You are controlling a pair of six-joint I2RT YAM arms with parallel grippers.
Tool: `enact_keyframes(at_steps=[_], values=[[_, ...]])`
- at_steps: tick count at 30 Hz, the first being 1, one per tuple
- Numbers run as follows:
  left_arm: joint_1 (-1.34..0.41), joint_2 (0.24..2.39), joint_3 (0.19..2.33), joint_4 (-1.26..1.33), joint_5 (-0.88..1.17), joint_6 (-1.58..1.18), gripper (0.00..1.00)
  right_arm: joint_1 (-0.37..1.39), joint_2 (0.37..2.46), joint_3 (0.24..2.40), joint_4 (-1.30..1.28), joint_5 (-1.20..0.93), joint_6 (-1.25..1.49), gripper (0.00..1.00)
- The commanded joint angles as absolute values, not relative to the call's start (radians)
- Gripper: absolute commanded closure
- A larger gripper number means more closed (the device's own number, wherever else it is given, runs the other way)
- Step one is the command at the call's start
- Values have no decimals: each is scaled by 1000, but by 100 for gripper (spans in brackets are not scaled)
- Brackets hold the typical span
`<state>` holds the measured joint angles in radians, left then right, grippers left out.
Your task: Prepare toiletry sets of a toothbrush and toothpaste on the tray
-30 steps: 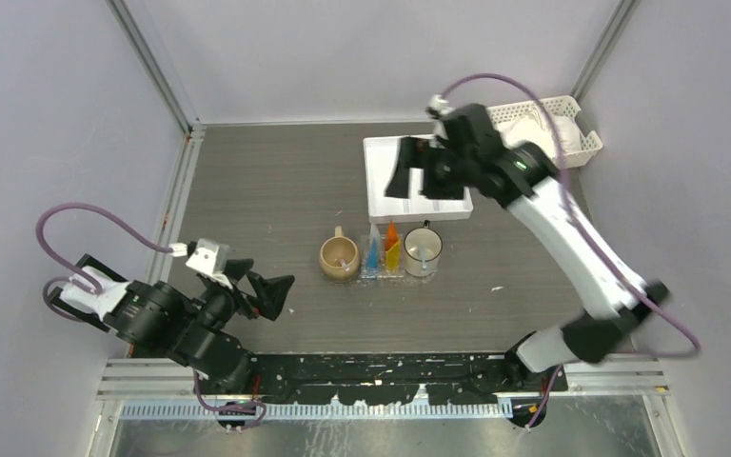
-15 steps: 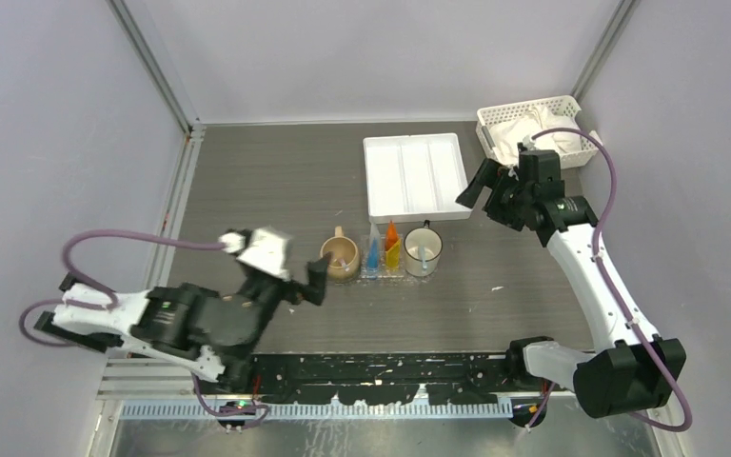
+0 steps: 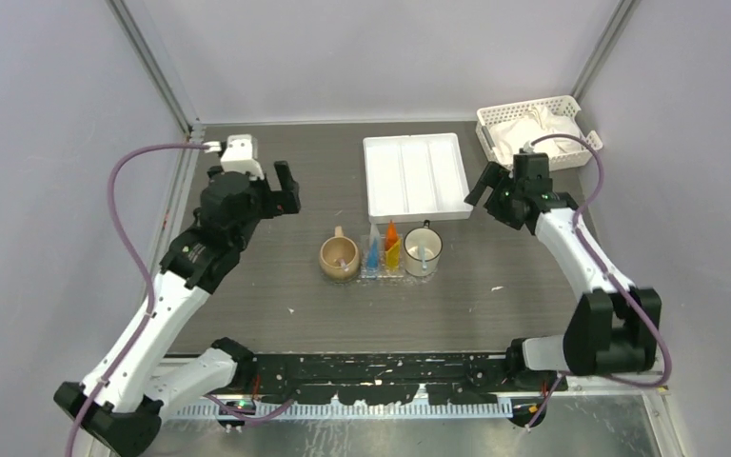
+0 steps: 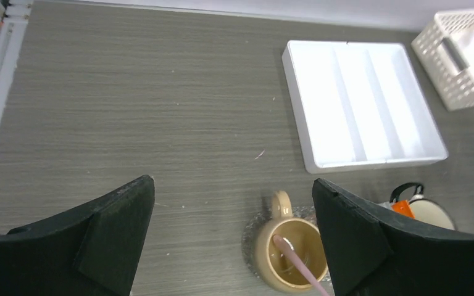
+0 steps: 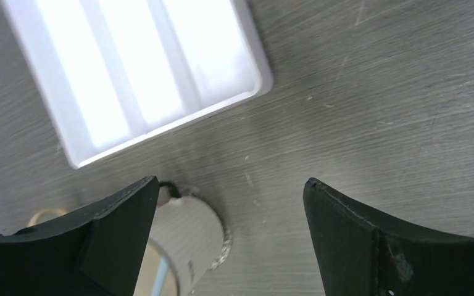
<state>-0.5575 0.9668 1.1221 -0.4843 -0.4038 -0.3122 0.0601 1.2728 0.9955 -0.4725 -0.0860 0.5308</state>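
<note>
The left tool (image 3: pixel 281 195) is spread wide, and in the left wrist view nothing is held between its fingers (image 4: pixel 114 237); the tan mug shows in the gap, well below them. It hangs above the left half of the surface, well apart from the mugs and touching none of the things. The right tool (image 3: pixel 484 188) is also wide apart and grips nothing. In its own wrist view the gap between its fingers (image 5: pixel 358 240) shows surface and part of the white mug. It hangs just beside the near right corner of the white tray (image 3: pixel 414 176), with the white mug (image 5: pixel 185 237) below its left finger. The toothpaste stands near the middle of the surface, an orange tube (image 3: pixel 392 243) and a blue tube (image 3: pixel 373 253) upright side by side. They stand between the tan mug (image 3: pixel 339 257) and the white mug, on what looks like the clear tray (image 3: pixel 382 275); its edges are hard to make out. A pink toothbrush (image 4: pixel 297 266) leans in the tan mug, and a pale stick, probably another toothbrush, stands in the white mug. The white tray shows three long compartments, and the basket (image 3: pixel 538 129) sits in the far right corner with something white in it.
</note>
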Motion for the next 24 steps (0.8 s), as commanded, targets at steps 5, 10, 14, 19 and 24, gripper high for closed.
enact_keyframes(at_steps=[5,10,14,19,24], values=[[-393,929,1003,-388,-145,-379,0,51,1604,1267,-464,48,473,10],[-352,945,947,-351,-125,-386,0,51,1758,1420,-475,16,445,10],[-332,956,909,-319,-91,-395,0,59,1917,1579,-531,-33,414,10],[-325,940,877,-298,-88,-397,0,86,2029,1663,-596,-23,376,13],[-307,927,847,-285,-70,-396,0,132,2114,1725,-708,108,328,16]])
